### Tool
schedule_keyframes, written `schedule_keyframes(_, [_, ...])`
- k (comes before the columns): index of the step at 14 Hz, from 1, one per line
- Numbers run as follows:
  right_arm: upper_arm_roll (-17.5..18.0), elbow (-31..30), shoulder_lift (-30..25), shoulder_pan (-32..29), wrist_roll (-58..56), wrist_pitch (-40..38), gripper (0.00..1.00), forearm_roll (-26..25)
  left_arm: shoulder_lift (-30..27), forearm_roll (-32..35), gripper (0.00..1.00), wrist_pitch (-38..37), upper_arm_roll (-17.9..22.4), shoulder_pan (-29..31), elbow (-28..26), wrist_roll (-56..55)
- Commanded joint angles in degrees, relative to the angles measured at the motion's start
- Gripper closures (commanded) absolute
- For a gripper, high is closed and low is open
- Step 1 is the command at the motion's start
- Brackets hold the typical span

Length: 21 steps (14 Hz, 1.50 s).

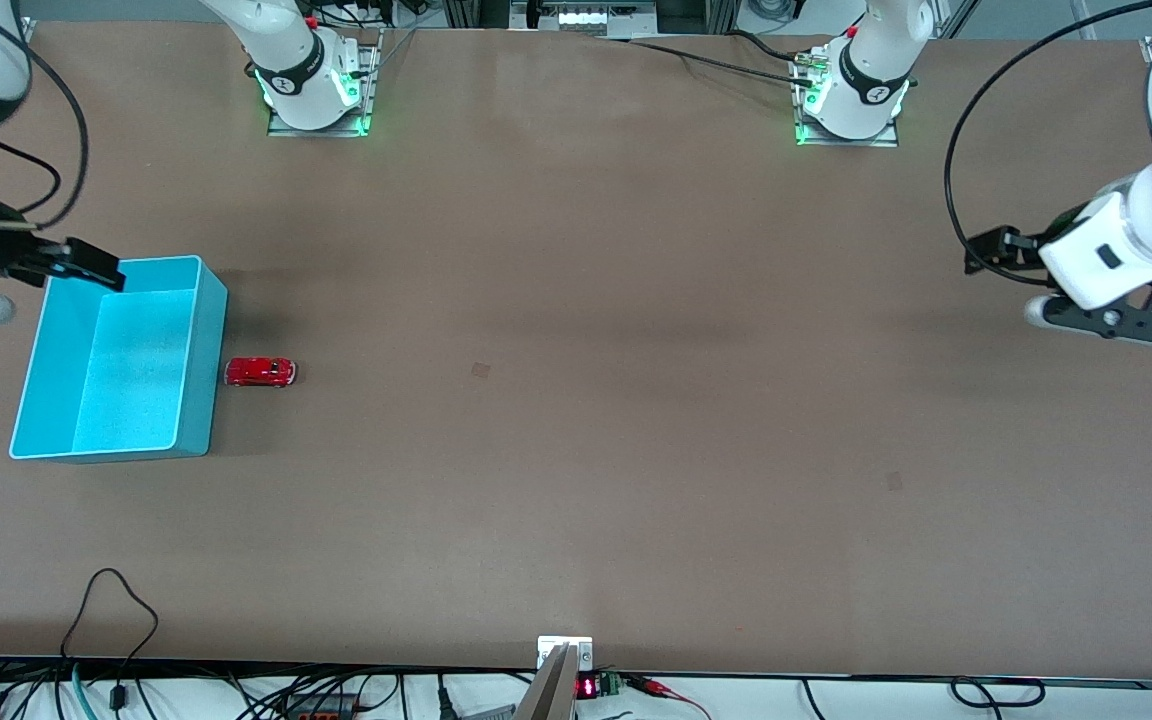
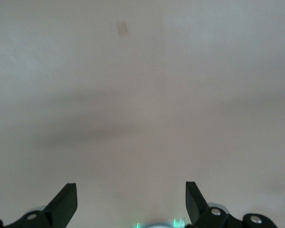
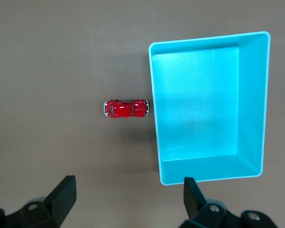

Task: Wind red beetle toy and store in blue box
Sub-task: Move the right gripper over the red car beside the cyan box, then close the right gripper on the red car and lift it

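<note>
Right gripper [image 3: 126, 199] fingers spread wide, empty, above blue box [image 1: 198, 345] rim, red beetle toy [image 1: 260, 372] just beside box on table, left gripper [image 2: 131, 202] likewise wide apart, empty, over bare table [image 1: 636, 400]

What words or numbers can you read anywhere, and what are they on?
Red beetle toy: no writing shows.
Blue box: plain, no label.
Black bands on both arm bases: white lettering, too small to read.
Small display at the table edge: glowing red digits, too blurred to read.
</note>
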Motion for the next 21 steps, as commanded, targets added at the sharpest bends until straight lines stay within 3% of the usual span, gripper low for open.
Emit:
schedule_keyframes(1, [0.1, 0.95, 4.19, 0.24, -9.32, 3.18, 0.0, 1.9, -7.04, -1.71, 0.0, 10.19, 9.25, -7.43, -8.06, -1.36])
schedule_keyframes(3, [0.19, -0.19, 6.56, 0.68, -18.92, 6.79, 0.0, 1.99, -9.07, -1.45, 0.0, 13.38, 10.32, -8.68, -9.58, -1.01])
schedule_keyframes(6, [0.19, -4.75, 8.67, 3.14, -26.93, 9.95, 0.0, 2.08, -9.09, -2.05, 0.0, 8.4, 10.32, -8.07, -9.06, -0.66])
schedule_keyframes(9, [0.19, -9.15, 10.61, 3.76, -40.89, 18.82, 0.0, 1.99, -9.08, -2.15, 0.0, 7.5, 9.97, -8.07, -7.91, -0.66])
schedule_keyframes(16, [0.28, -11.62, 16.15, 3.76, -69.81, 26.92, 0.0, 1.99, -8.91, -1.44, 0.0, 7.76, 9.53, -8.59, -7.47, -0.74])
schedule_keyframes(21, [0.28, -15.05, 17.65, 3.32, -81.51, 32.29, 0.0, 1.99, -8.82, -1.36, 0.0, 9.35, 9.44, -8.77, -7.29, -0.57])
